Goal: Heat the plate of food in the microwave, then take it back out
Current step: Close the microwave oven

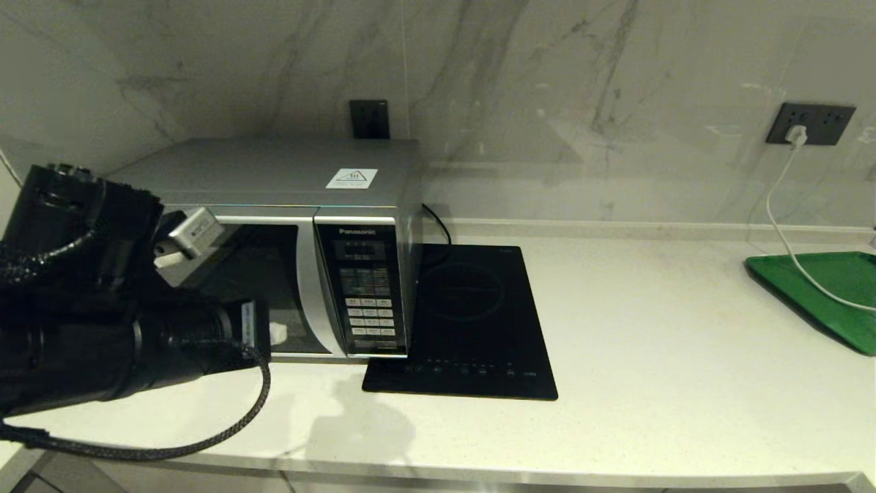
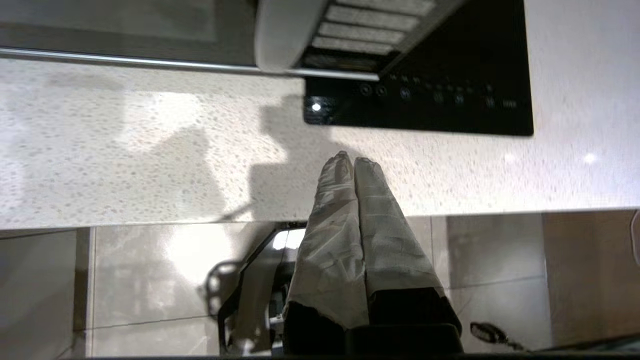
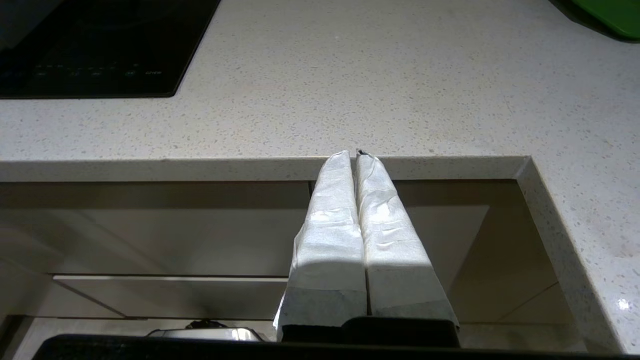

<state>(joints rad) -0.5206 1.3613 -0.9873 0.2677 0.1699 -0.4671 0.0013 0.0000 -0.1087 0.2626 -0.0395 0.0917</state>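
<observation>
The microwave [image 1: 294, 239] stands on the desk [image 1: 616, 383] with its door closed. The left claw [image 2: 348, 161] hovers before it, fingers together and empty. The right claw [image 3: 352, 156], also pressed together, rests at the desk edge.

silver-grey panasonic microwave [image 1: 294, 233] sits on the counter's left, dark glass door closed.

Microwave [image 1: 287, 205]: silver-grey casing, dark glass door, black keypad panel, white triangle sticker on top.
Induction cooktop [image 1: 472, 322]: flat black.
Tray [image 1: 831, 291]: green.
Surface [image 1: 650, 356]: off-white, finely speckled.
Wall [image 1: 547, 82]: pale marble, grey veins.
Cable [image 1: 787, 226]: white.
Left claw [image 2: 350, 162] and right claw [image 3: 352, 157]: white-wrapped fingers.
</observation>
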